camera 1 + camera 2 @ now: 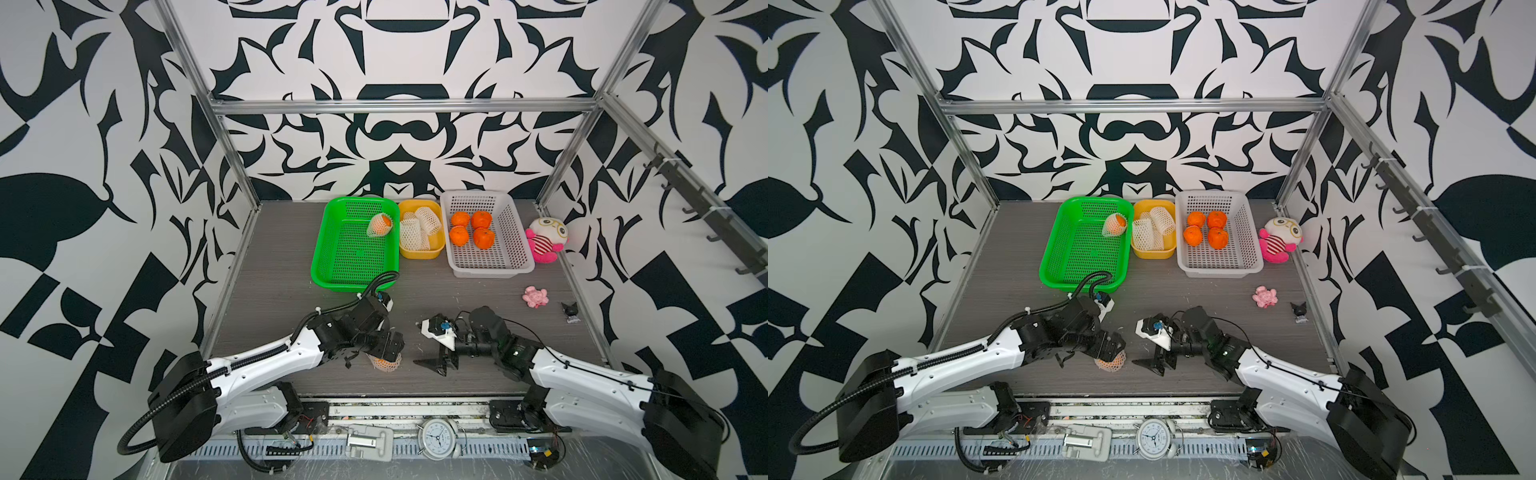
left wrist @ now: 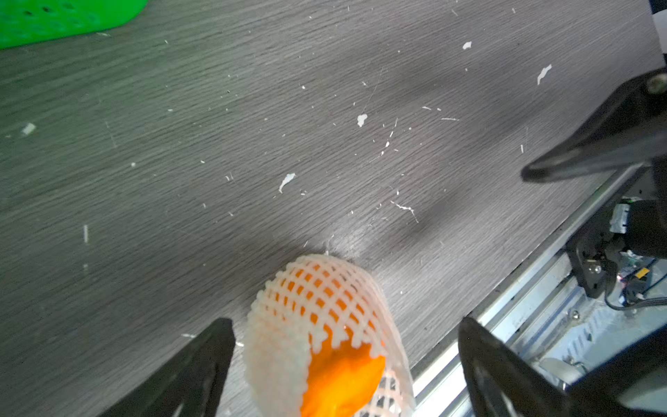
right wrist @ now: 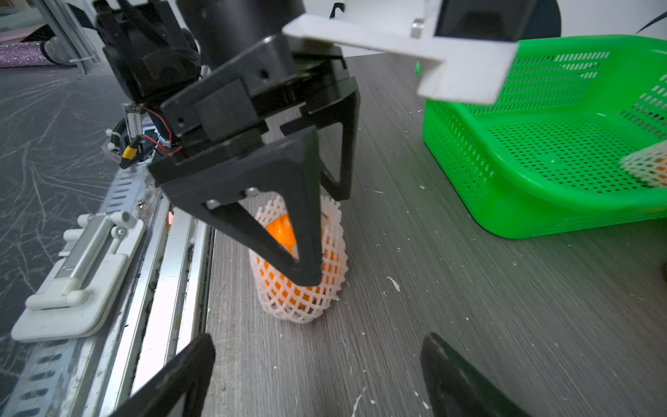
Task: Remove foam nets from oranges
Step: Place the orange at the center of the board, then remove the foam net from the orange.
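Note:
An orange (image 2: 343, 382) still in its white foam net (image 2: 317, 307) stands on the table near the front edge, seen in both top views (image 1: 388, 366) (image 1: 1111, 365). My left gripper (image 2: 344, 325) is open and points down over it, a finger on either side with gaps to the net (image 3: 299, 292). My right gripper (image 3: 317, 343) is open and empty, just right of that orange (image 1: 434, 366). A second netted orange (image 1: 379, 225) lies in the green basket (image 1: 332, 266). Several loose foam nets (image 1: 419, 228) fill the yellow tub (image 1: 419, 252). Several bare oranges (image 1: 471, 228) sit in the white basket (image 1: 515, 249).
A plush doll (image 1: 546, 239) leans at the back right. A small pink toy (image 1: 535, 296) and a little black figure (image 1: 570, 311) lie on the right of the table. The metal front rail (image 3: 173, 252) runs close beside the netted orange. A clock (image 1: 436, 436) stands below the rail.

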Action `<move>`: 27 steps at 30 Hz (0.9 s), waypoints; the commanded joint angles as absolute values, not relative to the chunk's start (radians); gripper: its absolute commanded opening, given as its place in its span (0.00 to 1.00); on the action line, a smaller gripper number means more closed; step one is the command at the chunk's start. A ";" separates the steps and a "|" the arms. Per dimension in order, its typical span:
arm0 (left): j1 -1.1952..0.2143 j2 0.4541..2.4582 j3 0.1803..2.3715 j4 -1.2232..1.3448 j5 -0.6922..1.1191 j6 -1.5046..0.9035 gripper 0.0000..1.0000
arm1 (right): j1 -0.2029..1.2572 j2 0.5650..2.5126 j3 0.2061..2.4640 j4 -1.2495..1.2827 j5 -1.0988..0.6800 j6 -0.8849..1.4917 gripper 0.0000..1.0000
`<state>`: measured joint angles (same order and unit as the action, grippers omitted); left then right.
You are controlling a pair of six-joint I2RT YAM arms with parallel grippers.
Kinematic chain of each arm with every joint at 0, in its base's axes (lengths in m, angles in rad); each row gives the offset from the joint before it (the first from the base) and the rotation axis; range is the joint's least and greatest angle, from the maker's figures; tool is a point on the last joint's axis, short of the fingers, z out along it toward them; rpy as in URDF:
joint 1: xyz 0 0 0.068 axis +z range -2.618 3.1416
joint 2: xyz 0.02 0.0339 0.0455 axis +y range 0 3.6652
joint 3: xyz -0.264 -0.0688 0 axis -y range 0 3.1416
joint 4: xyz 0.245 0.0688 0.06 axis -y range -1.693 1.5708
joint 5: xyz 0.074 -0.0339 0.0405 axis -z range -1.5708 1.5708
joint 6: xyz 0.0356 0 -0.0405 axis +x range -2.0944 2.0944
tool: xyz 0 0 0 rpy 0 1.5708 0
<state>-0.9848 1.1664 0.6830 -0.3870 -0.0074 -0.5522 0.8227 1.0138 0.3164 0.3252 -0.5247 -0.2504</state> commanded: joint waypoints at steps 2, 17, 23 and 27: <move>-0.980 1.159 0.676 -0.355 0.037 -0.575 1.00 | 0.836 1.051 0.305 0.435 -0.562 -0.296 0.95; -0.657 0.856 0.575 -0.384 0.184 -0.690 0.99 | 0.889 1.363 0.386 0.707 -0.592 -0.308 0.96; -0.572 0.840 0.499 -0.309 0.331 -0.747 0.99 | 0.916 1.460 0.442 0.766 -0.592 -0.309 0.98; -0.543 0.803 0.460 -0.287 0.377 -0.776 0.99 | 0.932 1.507 0.479 0.773 -0.600 -0.320 0.99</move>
<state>-0.5594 0.8364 0.4786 -0.3321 0.2951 -0.7364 0.9195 1.4963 0.4339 0.7109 -0.5755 -0.3023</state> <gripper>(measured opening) 0.994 0.987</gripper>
